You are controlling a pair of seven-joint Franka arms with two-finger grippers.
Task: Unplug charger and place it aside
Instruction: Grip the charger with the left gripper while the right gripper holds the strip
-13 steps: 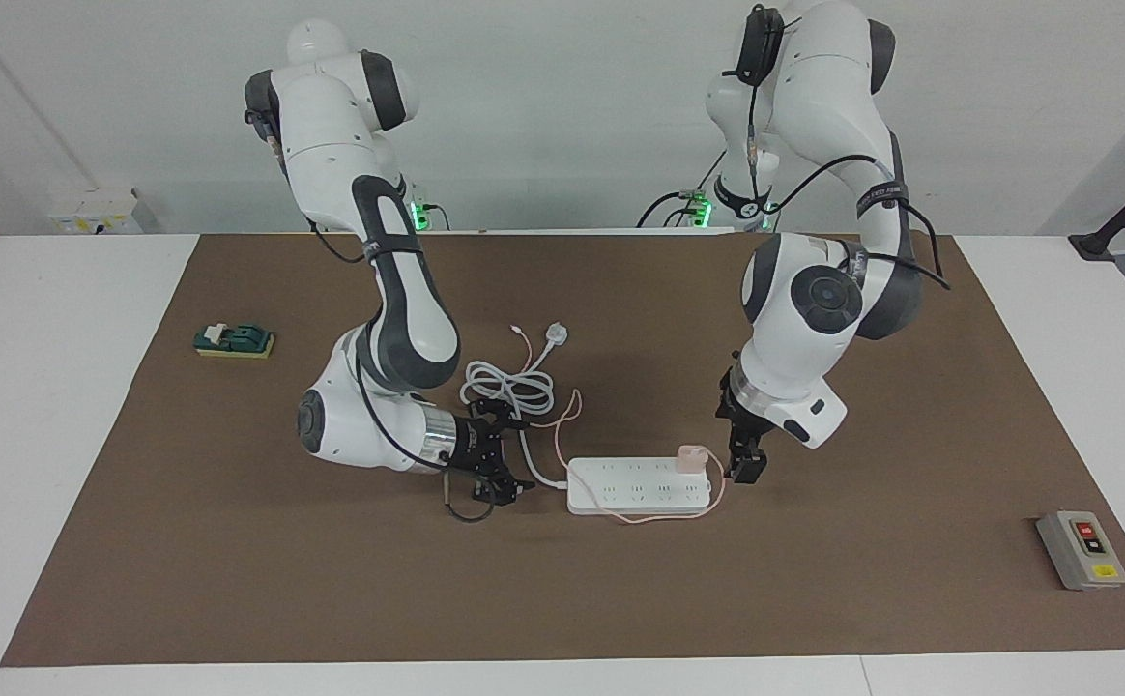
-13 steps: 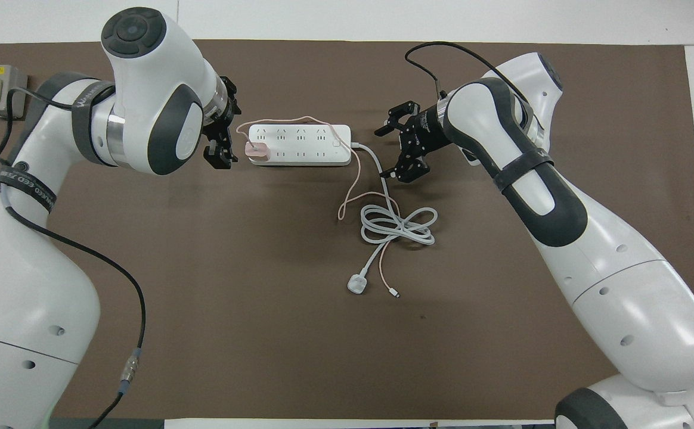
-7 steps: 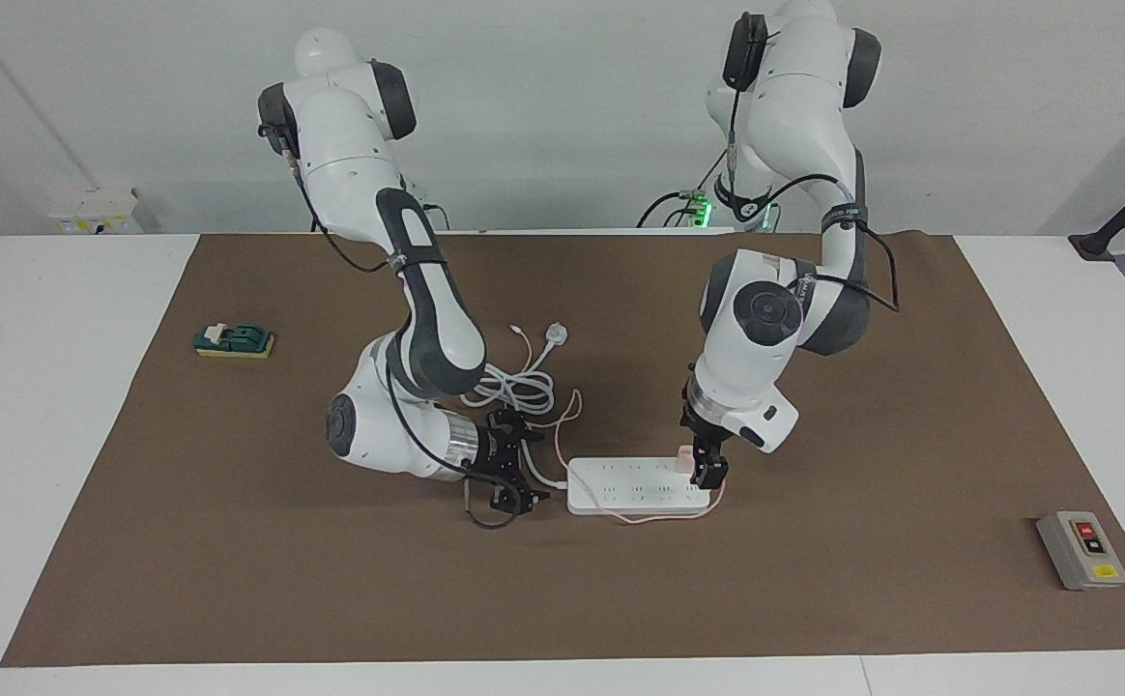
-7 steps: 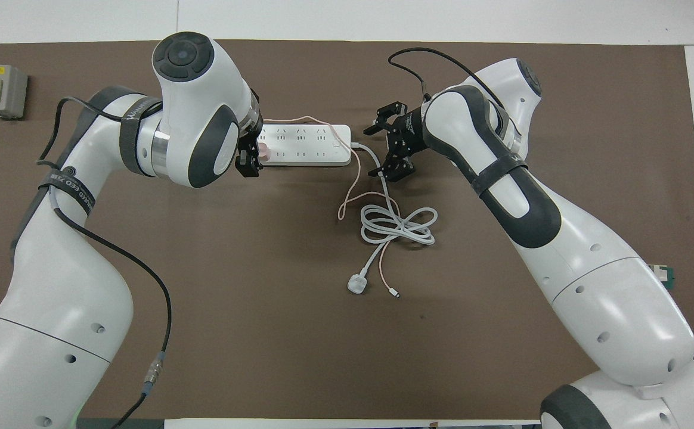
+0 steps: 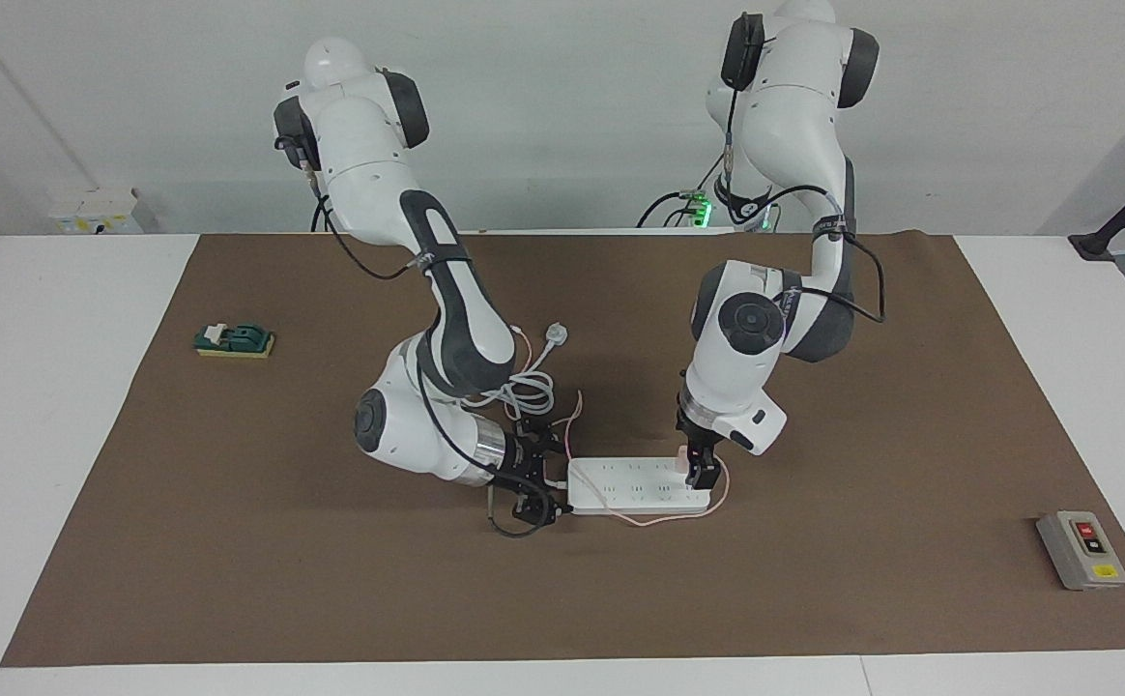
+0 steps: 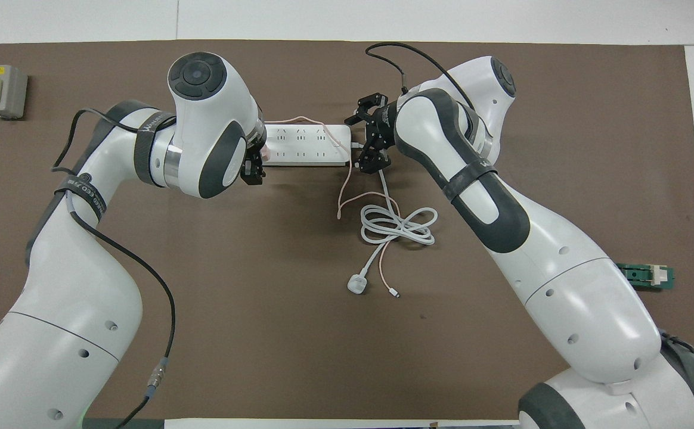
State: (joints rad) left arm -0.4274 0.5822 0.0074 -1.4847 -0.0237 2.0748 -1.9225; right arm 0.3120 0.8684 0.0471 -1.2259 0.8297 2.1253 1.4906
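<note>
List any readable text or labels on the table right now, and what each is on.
"ON": top button label of the grey switch box.
"OFF": its red button label.
Strap on the left arm: printed lettering, too blurred to read.
Power strip: no readable marking.

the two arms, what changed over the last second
The left tool moved in from beside the power strip and now straddles the charger, which is plugged into the strip; a firm grip cannot be told yet. The right tool closed in on the strip's other end, open around its corded end. The strip, charger, pink cable and white cord stayed put.
</note>
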